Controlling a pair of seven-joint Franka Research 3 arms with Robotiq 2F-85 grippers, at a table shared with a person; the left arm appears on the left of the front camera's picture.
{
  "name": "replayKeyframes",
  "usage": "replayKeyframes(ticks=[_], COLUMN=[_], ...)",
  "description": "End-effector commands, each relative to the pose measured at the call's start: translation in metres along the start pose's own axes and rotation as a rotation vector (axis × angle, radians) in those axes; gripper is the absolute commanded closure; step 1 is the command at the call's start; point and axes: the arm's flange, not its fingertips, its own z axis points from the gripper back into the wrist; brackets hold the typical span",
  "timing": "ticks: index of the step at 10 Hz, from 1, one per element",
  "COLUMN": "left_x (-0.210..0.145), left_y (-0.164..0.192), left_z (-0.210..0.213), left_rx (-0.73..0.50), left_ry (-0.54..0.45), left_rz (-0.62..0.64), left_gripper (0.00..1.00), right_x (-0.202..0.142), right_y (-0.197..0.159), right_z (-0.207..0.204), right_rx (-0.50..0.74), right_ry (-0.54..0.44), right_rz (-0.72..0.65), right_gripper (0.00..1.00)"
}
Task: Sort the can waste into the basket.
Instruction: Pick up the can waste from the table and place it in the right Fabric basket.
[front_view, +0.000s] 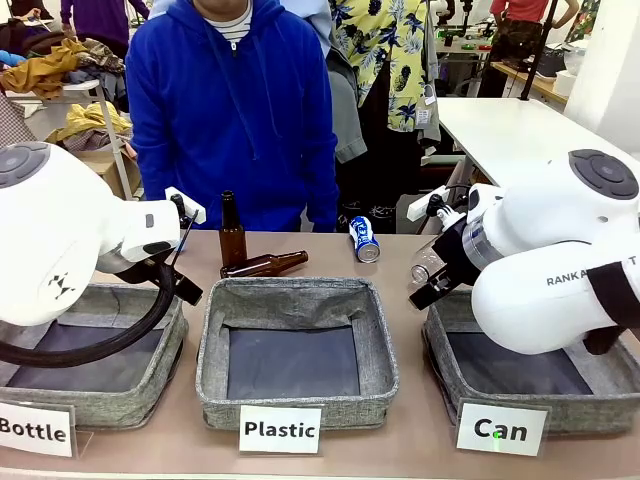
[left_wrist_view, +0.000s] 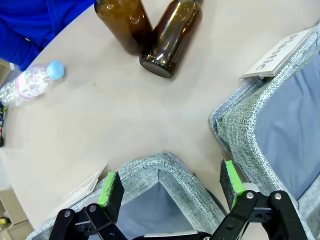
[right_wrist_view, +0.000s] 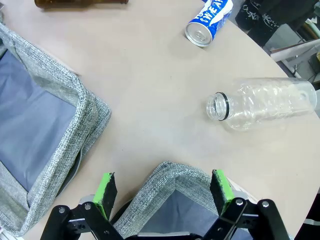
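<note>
Table (front_view: 330, 255): tan top, person in a blue hoodie at the far edge.

Baskets: three grey fabric ones along the near side. The basket (front_view: 442, 360) carrying the "Can" card (front_view: 500, 429) sat at the robot's right; what showed of its floor was bare.

Right gripper (right_wrist_view: 163, 182): hung over the far corner of that basket, jaws spread wide, nothing between them.

Left gripper (left_wrist_view: 170, 185): likewise wide apart and empty, over a corner of the "Bottle" basket (front_view: 160, 385).

Clear plastic bottle (right_wrist_view: 262, 102): on its side, between the right gripper and the can.

Blue-and-white can (right_wrist_view: 207, 22): on its side near the far edge, well apart from its basket, open top facing the robot.

Handling, as judged: light, thin-walled, so easily crushed; smooth and free to roll. Best taken from above across mid-body, pads square to its length, with a gentle squeeze.
</note>
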Motion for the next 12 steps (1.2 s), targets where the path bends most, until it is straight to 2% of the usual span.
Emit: replayKeyframes(ticks=[1,2,3,4,5,7,8,9,10,11,12], left_x=[0.000,0.003,0.000,-0.001,-0.013,-0.054,-0.082,-0.108,-0.148,-0.187,-0.230], left_y=[0.000,-0.001,-0.001,-0.005,0.002,0.039,0.067,0.108,0.152,0.179,0.200], left_z=[0.000,0.035,0.073,0.109,0.138,0.172,0.182,0.181,0.176,0.170,0.163], left_rx=[0.000,-0.079,-0.162,-0.242,-0.273,-0.417,-0.468,-0.454,-0.533,-0.498,-0.457], left_ry=[0.000,-0.059,-0.131,-0.155,-0.167,-0.265,-0.325,-0.378,-0.470,-0.544,-0.584], left_rz=[0.000,0.005,0.010,0.064,0.081,0.107,0.143,0.251,0.351,0.520,0.684], left_gripper=[0.00,0.00,0.00,0.00,0.00,0.00,0.00,0.00,0.00,0.00,0.00], right_x=[0.008,0.014,0.018,0.020,0.013,-0.023,-0.049,-0.077,-0.111,-0.138,-0.161], right_y=[0.005,0.007,0.004,-0.002,-0.017,-0.064,-0.093,-0.122,-0.151,-0.171,-0.187], right_z=[0.020,0.048,0.079,0.108,0.137,0.171,0.183,0.190,0.191,0.195,0.198], right_rx=[0.025,0.127,0.237,0.320,0.471,0.625,0.653,0.678,0.668,0.687,0.646], right_ry=[-0.016,-0.070,-0.090,-0.106,-0.034,-0.046,-0.100,-0.169,-0.289,-0.338,-0.397], right_rz=[0.040,0.013,-0.070,-0.238,-0.349,-0.466,-0.511,-0.583,-0.628,-0.724,-0.846], right_gripper=[0.00,0.00,0.00,0.00,0.00,0.00,0.00,0.00,0.00,0.00,0.00])
